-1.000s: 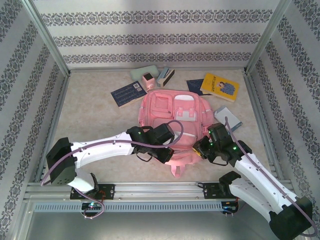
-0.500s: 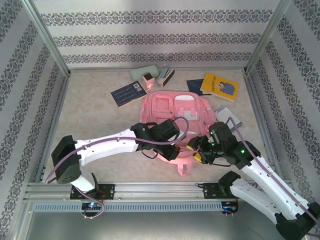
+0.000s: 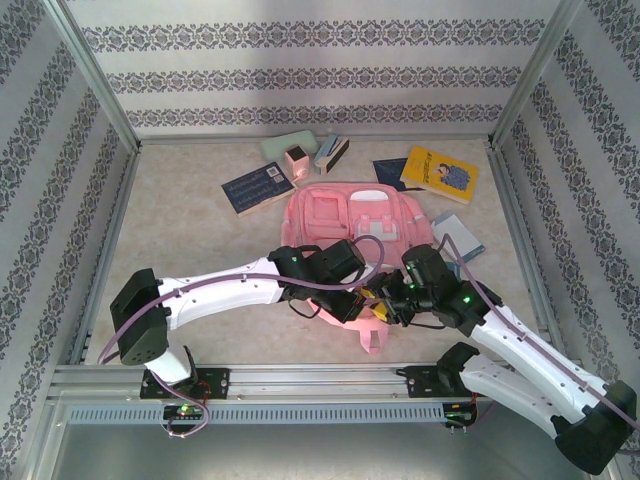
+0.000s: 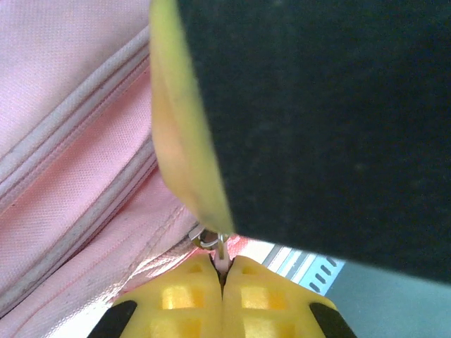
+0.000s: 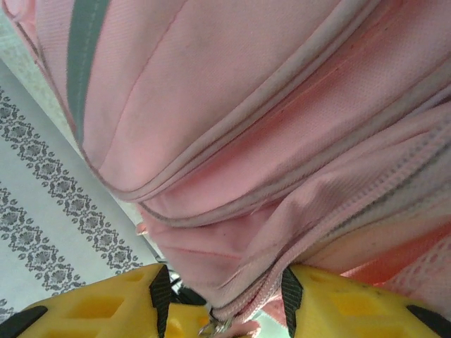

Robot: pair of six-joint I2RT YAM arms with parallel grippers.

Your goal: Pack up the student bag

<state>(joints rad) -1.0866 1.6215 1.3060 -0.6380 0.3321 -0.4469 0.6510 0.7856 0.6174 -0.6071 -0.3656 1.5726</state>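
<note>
bag flat on table | your left claw pressed together on its zipper pull | your right claw astride the bag's fabric, grip: cannot tell

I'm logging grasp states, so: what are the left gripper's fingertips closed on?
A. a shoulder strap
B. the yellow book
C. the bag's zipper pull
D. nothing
C: in the left wrist view the left gripper's yellow tips meet on the zipper pull at the seam of the student bag.
</note>
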